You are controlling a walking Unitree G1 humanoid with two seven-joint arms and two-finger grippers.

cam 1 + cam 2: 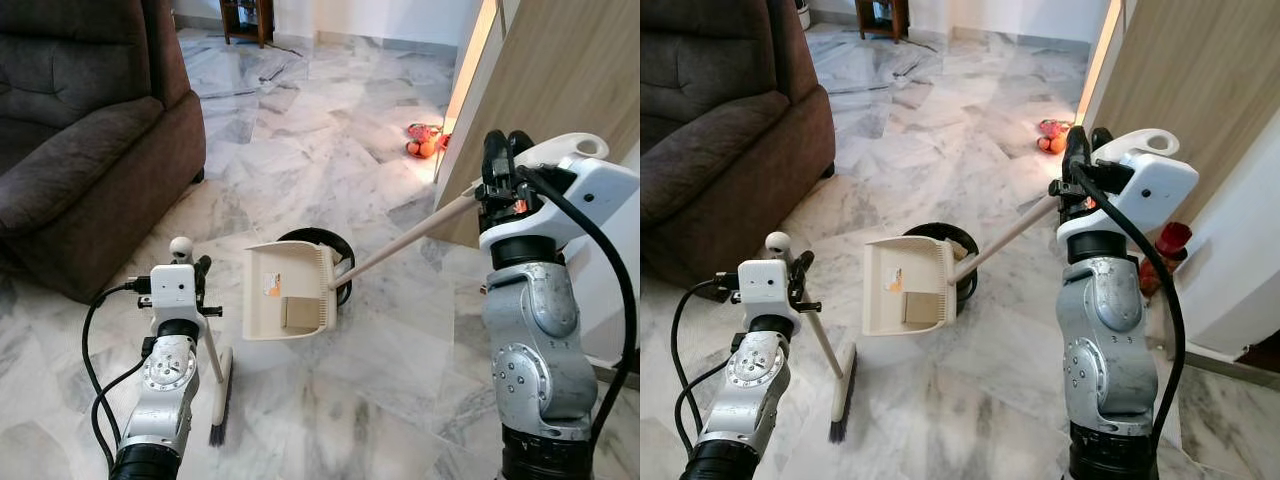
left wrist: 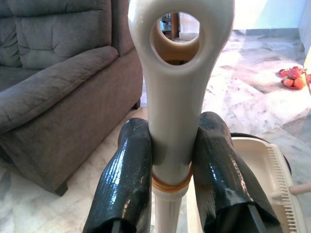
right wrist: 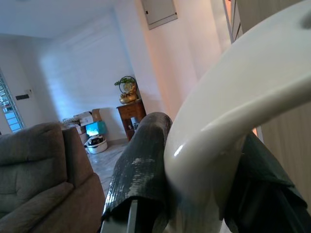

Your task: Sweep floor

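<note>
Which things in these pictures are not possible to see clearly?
- Black round object: mostly hidden behind the dustpan, eye views.
- Red and orange items on the floor: too small to identify.
- Broom bristles: partly cut off behind the left arm, left eye view.

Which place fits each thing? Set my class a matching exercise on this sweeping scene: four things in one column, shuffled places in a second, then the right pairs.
Things
1. broom
2. dustpan
3. sofa
4. red and orange toys

Places
A. far floor by the wooden panel
B. long handle in the right gripper
C. along the robot's left
D. handle in the left gripper

Pairs: 1-D, 2-B, 3-C, 4-A
</note>
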